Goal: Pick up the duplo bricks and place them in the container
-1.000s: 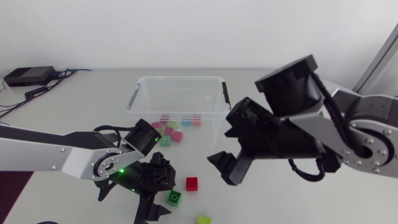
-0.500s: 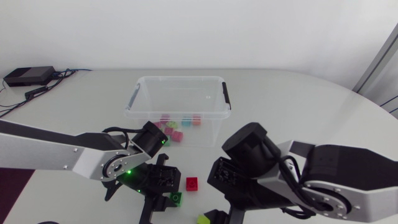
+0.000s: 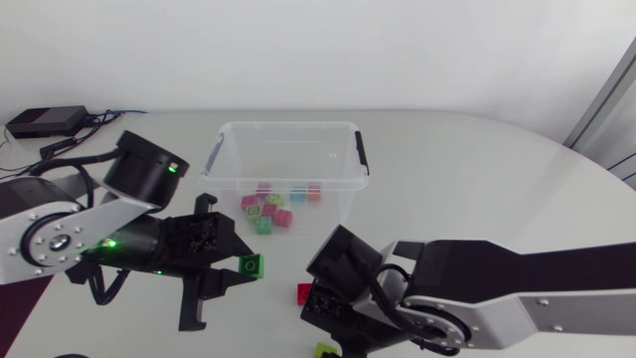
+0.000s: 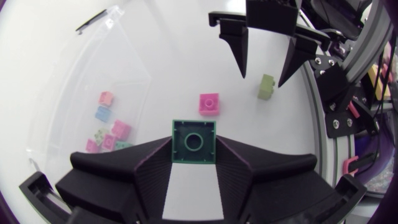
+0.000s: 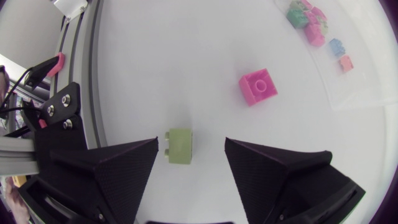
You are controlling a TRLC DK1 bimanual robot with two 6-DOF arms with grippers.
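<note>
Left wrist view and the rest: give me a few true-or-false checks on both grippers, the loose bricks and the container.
The left gripper is shut on the green brick. True.
The right gripper grips the yellow-green brick. False: it is open, and the brick lies untouched between its fingers.
The pink brick lies on the table, outside the container. True.
The container is empty. False: several bricks lie in it.

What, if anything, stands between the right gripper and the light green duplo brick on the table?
Nothing visible does. In the right wrist view the light green duplo brick lies alone on the table, between the fingers of the open right gripper; the magenta brick sits apart, further ahead.
</note>
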